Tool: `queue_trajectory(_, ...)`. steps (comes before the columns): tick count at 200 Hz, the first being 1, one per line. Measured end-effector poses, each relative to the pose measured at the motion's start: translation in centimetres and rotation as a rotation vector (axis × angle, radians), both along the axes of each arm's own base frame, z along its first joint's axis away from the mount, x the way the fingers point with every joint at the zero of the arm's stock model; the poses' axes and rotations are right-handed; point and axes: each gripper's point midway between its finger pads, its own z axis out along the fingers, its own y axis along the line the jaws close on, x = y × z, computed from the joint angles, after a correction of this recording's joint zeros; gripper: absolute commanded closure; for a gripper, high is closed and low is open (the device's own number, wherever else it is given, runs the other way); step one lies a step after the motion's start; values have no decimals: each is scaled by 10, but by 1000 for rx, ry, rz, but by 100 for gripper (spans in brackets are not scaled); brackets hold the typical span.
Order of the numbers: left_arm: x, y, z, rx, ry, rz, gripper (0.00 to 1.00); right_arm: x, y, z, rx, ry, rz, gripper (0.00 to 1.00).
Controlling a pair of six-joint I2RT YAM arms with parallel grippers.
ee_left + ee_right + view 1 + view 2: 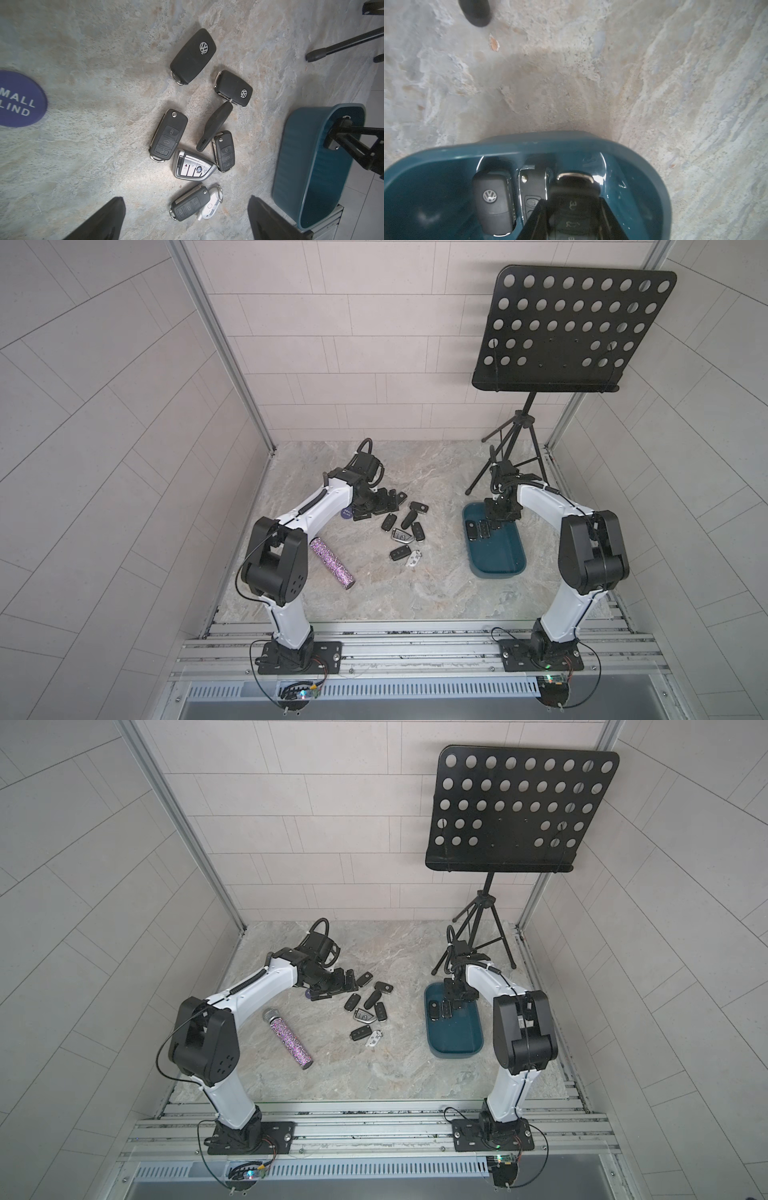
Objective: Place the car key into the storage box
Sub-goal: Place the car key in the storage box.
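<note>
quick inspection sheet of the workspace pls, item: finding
surface: marbled tabletop, no spill seen
job's things: teal storage box with two fobs lying inside; a third car key held low inside it; eight loose fobs on the table
clutter: glitter microphone, purple disc, music stand
grippers: left gripper open, empty, by the loose fobs; right gripper shut on the car key
cables: black loops at both wrists, thin leads at the bases
surroundings: tiled walls, aluminium rails in front
</note>
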Motion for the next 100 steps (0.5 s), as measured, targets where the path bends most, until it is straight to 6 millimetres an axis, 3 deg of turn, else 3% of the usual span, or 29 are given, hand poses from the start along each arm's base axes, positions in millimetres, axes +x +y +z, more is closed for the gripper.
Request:
queue_trajectory(78, -2, 3, -1, 17, 1, -12, 0, 2, -4, -24, -28, 54, 12, 73)
queue_trajectory(100, -2, 3, -2, 20, 2, -14, 0, 2, -5, -26, -33, 57, 11, 63)
